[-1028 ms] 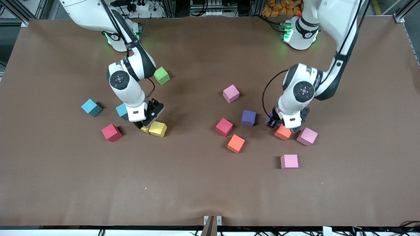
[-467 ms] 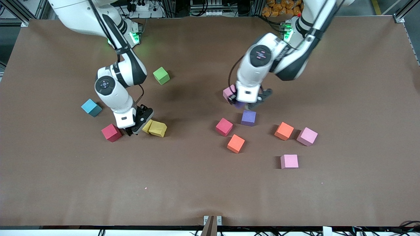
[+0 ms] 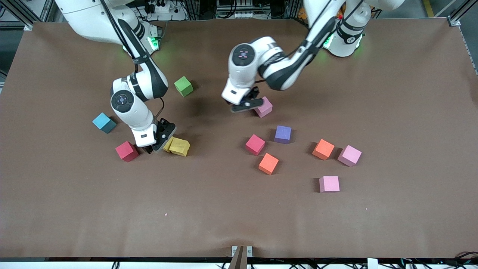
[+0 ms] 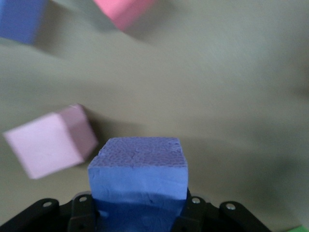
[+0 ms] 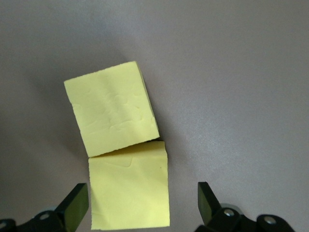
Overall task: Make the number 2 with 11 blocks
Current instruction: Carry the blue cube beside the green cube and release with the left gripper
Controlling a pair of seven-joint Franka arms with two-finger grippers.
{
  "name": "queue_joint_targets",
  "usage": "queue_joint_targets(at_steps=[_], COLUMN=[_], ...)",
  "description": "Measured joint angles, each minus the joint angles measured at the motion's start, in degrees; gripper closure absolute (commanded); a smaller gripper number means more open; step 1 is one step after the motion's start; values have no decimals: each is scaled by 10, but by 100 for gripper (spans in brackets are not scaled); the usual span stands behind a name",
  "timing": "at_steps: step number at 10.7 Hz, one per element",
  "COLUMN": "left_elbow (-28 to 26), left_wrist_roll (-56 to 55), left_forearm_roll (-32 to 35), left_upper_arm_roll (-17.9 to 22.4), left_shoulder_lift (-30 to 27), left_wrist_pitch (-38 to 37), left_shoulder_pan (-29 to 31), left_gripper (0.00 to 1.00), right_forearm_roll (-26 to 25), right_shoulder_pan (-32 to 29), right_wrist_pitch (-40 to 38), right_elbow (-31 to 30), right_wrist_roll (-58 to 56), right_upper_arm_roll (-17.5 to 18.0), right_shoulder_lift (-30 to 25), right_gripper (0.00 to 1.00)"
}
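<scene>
Purple block [image 4: 137, 181] in left gripper [image 3: 244, 105] has travelled past pink block [image 3: 264, 106]

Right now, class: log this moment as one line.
left gripper: shut on purple block, over pink block | right gripper: open beside yellow blocks

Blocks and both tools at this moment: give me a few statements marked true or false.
1. The left tool is shut on a purple block. True.
2. The right tool is shut on a yellow block. False: it is open over the two yellow blocks, gripping neither.
3. The two yellow blocks touch each other. True.
4. The green block sits on a pink one. False: it stands alone on the table.
5. The blocks already form a 2. False: they lie scattered.
</scene>
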Motion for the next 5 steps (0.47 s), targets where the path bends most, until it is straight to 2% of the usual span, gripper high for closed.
queue_joint_targets(at_steps=[3, 5], left_elbow=[44, 49], left_wrist_roll=[-3, 2], left_forearm_roll=[26, 45], left_upper_arm_roll=[14, 15], left_shoulder_lift=[71, 78], left_wrist_pitch=[0, 0], left_shoulder_pan=[-64, -71], left_gripper=[94, 94], right_forearm_roll=[2, 4], right_shoulder_pan=[0, 0], right_wrist_pitch=[-13, -11], right_elbow=[3, 3], right_wrist_roll=[-3, -4], right_upper_arm_roll=[3, 8], right_shoulder_lift=[1, 7], right_gripper=[0, 0])
